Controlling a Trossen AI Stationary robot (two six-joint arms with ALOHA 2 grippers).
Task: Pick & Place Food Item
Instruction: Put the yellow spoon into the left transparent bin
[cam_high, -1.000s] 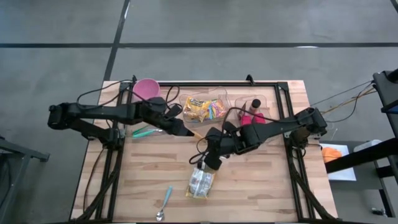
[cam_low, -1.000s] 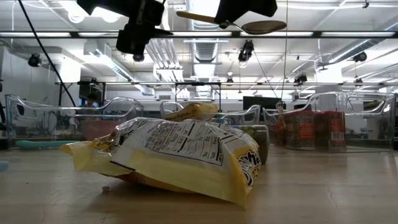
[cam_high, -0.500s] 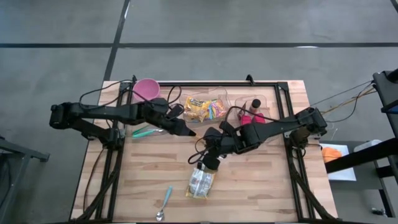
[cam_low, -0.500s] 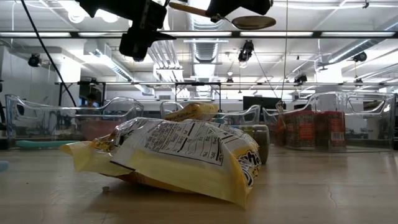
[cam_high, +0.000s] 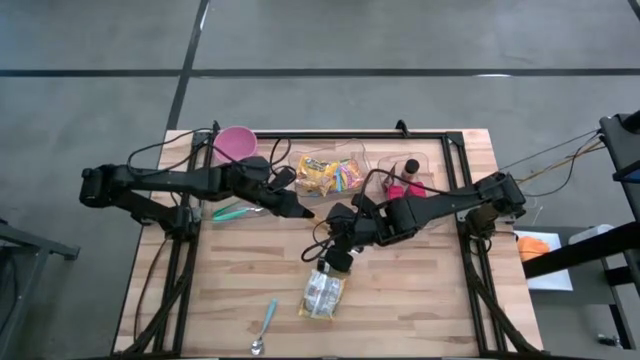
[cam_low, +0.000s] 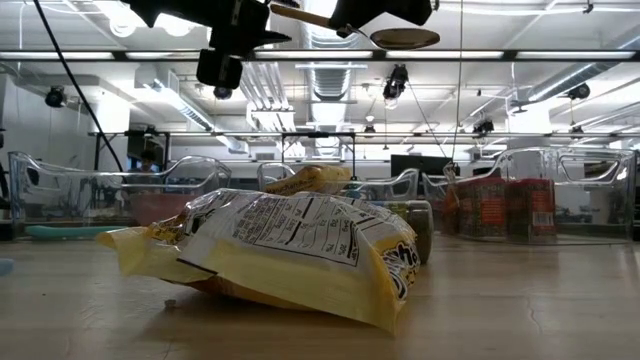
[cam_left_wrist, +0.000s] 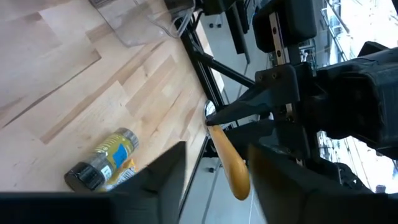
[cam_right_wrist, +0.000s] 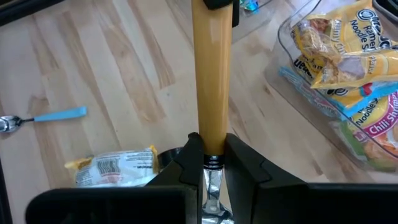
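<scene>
A spoon with a wooden handle (cam_right_wrist: 211, 74) and a round bowl (cam_low: 405, 38) hangs above the table's middle, with my right gripper (cam_right_wrist: 212, 149) shut on it. My left gripper (cam_left_wrist: 217, 149) is open at the handle's free end (cam_left_wrist: 231, 171), with one finger on each side of it. A gap shows on one side. I cannot tell if the other finger touches it. Below them a yellow snack bag (cam_high: 320, 295) lies flat on the wood, with a small dark-lidded jar (cam_left_wrist: 102, 160) at its far end. My right gripper pinches the spoon between its two fingers (cam_right_wrist: 189, 155), where the wooden handle meets the metal shank (cam_right_wrist: 212, 160). The fingers slant down from the table's right. The handle runs on past the fingertips toward my left gripper. The spoon is clear of the table.
Two clear bins stand at the back: one with noodle packets (cam_high: 328, 175), one with red items (cam_high: 405, 178). A pink bowl (cam_high: 235, 143) is at the far left, a green utensil (cam_high: 232, 211) under the left arm and a blue spoon (cam_high: 265, 325) near the front edge.
In the low view the spoon has shifted a little toward my left gripper. That gripper has edged up to the handle's free end, and its fingers have drawn closer around it. The bag and jar have not moved.
</scene>
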